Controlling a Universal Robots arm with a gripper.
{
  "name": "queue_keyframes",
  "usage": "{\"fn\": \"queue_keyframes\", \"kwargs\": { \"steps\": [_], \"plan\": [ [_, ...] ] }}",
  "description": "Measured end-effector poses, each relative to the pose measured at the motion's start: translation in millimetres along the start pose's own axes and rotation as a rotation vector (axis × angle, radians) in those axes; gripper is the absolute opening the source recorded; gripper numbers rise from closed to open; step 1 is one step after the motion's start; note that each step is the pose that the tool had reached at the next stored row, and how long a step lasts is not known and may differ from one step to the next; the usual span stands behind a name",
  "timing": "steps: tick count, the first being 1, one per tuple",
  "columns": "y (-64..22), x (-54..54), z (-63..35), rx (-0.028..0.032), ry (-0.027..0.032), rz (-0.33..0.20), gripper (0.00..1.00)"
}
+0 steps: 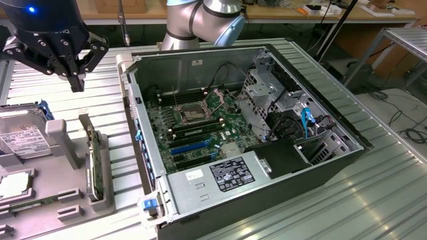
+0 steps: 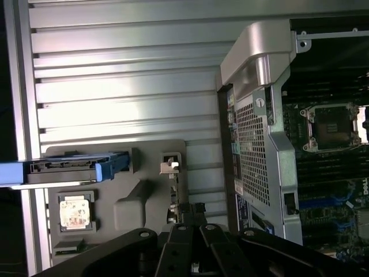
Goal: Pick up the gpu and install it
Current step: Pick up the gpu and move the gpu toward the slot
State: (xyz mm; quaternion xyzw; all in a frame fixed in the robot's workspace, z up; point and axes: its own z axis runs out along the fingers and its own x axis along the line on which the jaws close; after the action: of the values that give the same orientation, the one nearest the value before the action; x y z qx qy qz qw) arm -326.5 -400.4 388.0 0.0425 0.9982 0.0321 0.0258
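While my black gripper (image 1: 77, 87) hangs with fingers pressed together, empty: thin dark-green gpu card (image 1: 94, 159) upright in grey plastic tray (image 1: 107, 202) below; hazard: descending shut, I'd strike its edge

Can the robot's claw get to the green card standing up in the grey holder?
Probably yes. The gripper hangs, shut, in open air above the gpu, which stands on edge in the grey holder beside the computer case. Nothing seems to lie between them.
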Motion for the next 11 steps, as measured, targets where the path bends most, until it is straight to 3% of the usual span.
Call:
{"fn": "queue_keyframes", "kwargs": {
  "steps": [2, 11],
  "plan": [
    [0.0, 0.1, 0.0, 0.0000, 0.0036, 0.000, 0.11],
    [-1.1, 0.2, 6.4, -0.0029, 0.0041, 0.001, 0.11]
  ]
}}
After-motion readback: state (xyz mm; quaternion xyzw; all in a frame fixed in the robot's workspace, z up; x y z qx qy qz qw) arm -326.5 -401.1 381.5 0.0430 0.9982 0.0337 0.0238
